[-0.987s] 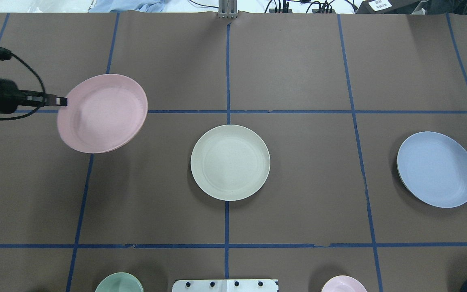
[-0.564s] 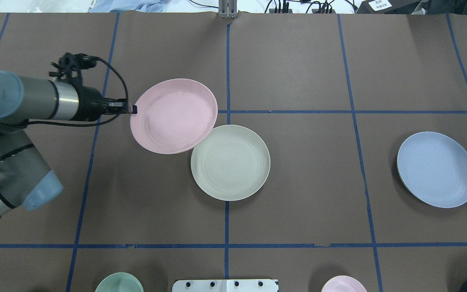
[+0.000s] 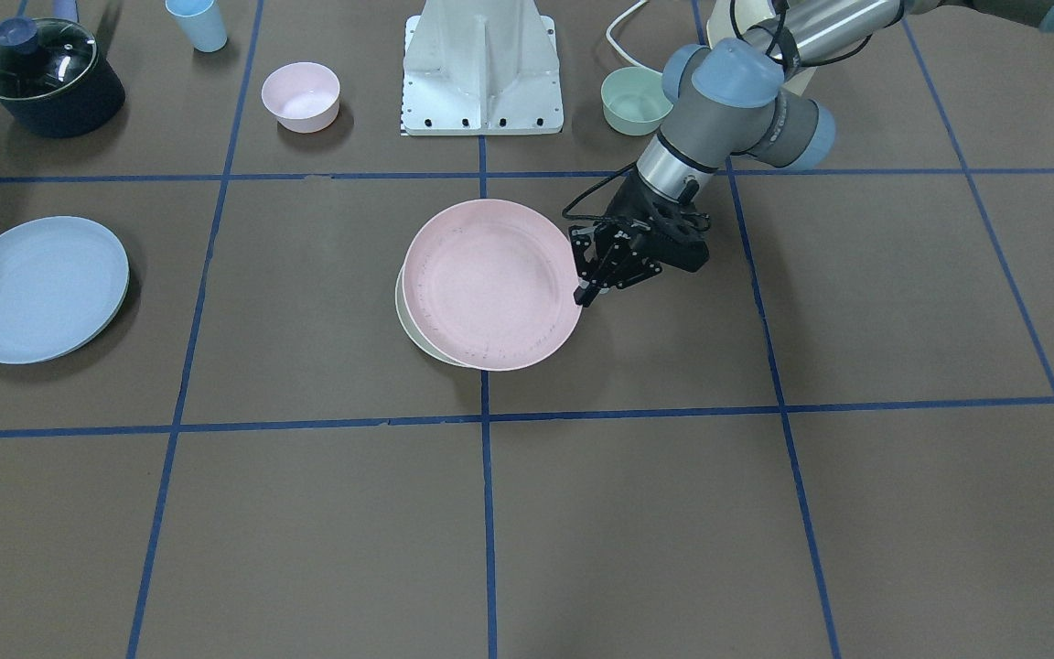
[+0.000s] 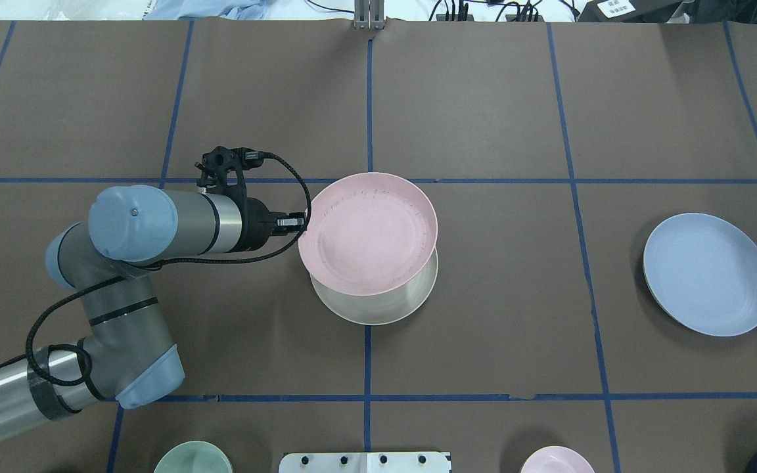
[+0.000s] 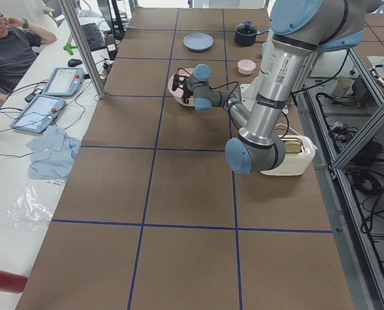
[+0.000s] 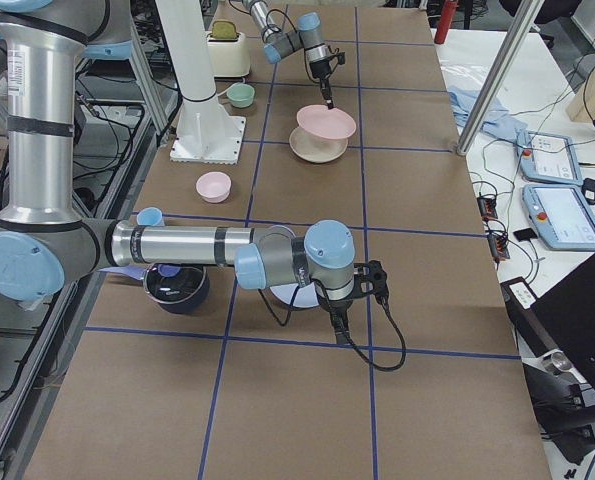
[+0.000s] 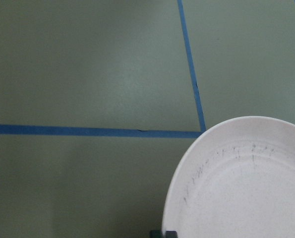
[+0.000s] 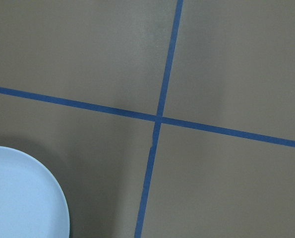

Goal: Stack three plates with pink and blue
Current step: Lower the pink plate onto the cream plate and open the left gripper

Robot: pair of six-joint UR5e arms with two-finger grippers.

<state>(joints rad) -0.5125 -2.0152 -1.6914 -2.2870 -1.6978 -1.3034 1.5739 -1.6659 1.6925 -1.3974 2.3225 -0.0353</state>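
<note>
We are seeing a brown bench [image 4: 483, 98] carrying a grid of blue tape [image 4: 368, 118]. At its middle a cream plate [image 4: 378, 312] is lying flat, and a blue plate [image 4: 707, 274] is resting toward the right end. Along the robot-side edge a white base [image 3: 481, 64] is standing at the midpoint, with a green bowl [image 3: 632, 101] sitting on its left and a pink bowl [image 3: 301, 94] on its right. Nearer that edge's right corner a blue cup [image 3: 198, 23] and a dark lidded pot [image 3: 47, 78] are standing.
</note>
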